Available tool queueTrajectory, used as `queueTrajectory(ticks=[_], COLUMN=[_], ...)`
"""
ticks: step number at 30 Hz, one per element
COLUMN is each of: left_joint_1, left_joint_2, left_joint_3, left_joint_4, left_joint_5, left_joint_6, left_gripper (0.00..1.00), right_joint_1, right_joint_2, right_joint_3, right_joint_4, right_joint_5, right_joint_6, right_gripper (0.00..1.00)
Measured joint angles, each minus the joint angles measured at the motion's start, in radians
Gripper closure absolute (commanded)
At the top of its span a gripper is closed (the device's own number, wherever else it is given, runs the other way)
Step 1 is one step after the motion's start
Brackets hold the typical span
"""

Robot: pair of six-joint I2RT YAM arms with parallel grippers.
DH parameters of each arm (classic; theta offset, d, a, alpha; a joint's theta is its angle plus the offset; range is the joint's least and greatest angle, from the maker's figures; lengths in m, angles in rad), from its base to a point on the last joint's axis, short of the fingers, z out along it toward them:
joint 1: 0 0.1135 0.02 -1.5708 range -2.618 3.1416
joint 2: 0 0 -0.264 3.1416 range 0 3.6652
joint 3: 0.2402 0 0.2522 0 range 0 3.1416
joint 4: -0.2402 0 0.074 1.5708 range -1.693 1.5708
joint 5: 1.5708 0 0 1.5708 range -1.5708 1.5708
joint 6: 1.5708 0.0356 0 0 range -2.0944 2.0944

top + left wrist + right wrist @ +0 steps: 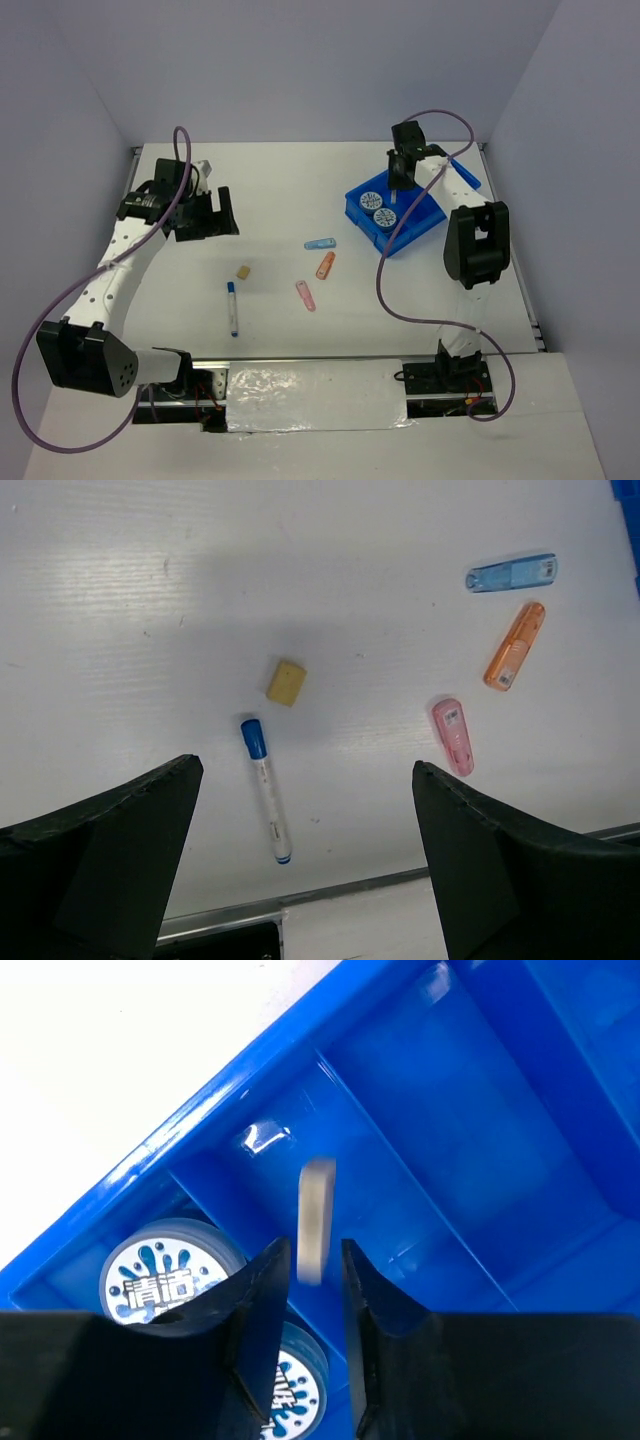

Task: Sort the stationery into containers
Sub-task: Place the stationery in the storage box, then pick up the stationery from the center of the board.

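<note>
The blue tray (428, 222) stands at the back right, and it fills the right wrist view (470, 1110). Two round-faced boxes (372, 199) (383, 217) lie in its near-left compartment (160, 1275) (300, 1380). My right gripper (400, 178) hovers over the tray, its jaws (316, 1255) slightly apart. A grey slim piece (317, 1210) stands on end between the tips, blurred, with a gap on each side. My left gripper (215, 213) is open and empty (305, 765), above the table. Below it lie the tan eraser (287, 682), the blue-white pen (266, 790), and the pink (453, 736), orange (515, 645) and blue (511, 573) pieces.
The loose items lie mid-table: eraser (243, 271), pen (233, 308), blue piece (320, 243), orange piece (325, 265), pink piece (306, 294). A metal rail (320, 362) runs along the table's near edge. Grey walls close in the sides and back.
</note>
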Motion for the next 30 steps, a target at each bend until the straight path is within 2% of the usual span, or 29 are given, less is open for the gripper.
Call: queueTrajectory(ticks=[1,7,12,15,16,19,24,30], left_joint_1=[0.0,-0.021,-0.096,-0.143,-0.157,-0.18,-0.182,-0.18], left_joint_2=[0.0,0.004,0.044,0.101,0.131,0.23,0.365,0.385], left_joint_3=[-0.003,-0.042,-0.044,-0.044,-0.044,-0.044,-0.044,-0.048], left_joint_4=[0.013,0.067,0.1,0.131,0.143,0.175,0.18,0.19], left_joint_5=[0.008,0.047,0.05,0.046,0.042,0.031,-0.068,-0.142], left_joint_6=[0.001,0.029,0.054,0.069,0.079,0.1,0.091,0.054], left_gripper=[0.01,0.01,0.04,0.11,0.17,0.24,0.2,0.21], right_joint_1=[0.0,-0.005,-0.006,-0.006,-0.005,0.007,0.071,0.167], right_joint_2=[0.007,0.024,0.04,0.0,-0.023,-0.144,-0.363,-0.509], right_joint_3=[0.005,0.047,0.101,0.068,0.045,-0.04,-0.109,-0.22], right_joint_4=[-0.001,-0.018,-0.037,-0.032,-0.032,-0.031,-0.025,-0.021], right_joint_5=[0.0,0.0,-0.003,-0.029,-0.044,-0.093,-0.171,-0.22], right_joint_6=[0.0,-0.002,0.008,0.037,0.048,0.073,0.082,0.079], right_gripper=[0.58,0.42,0.42,0.42,0.42,0.41,0.41,0.4])
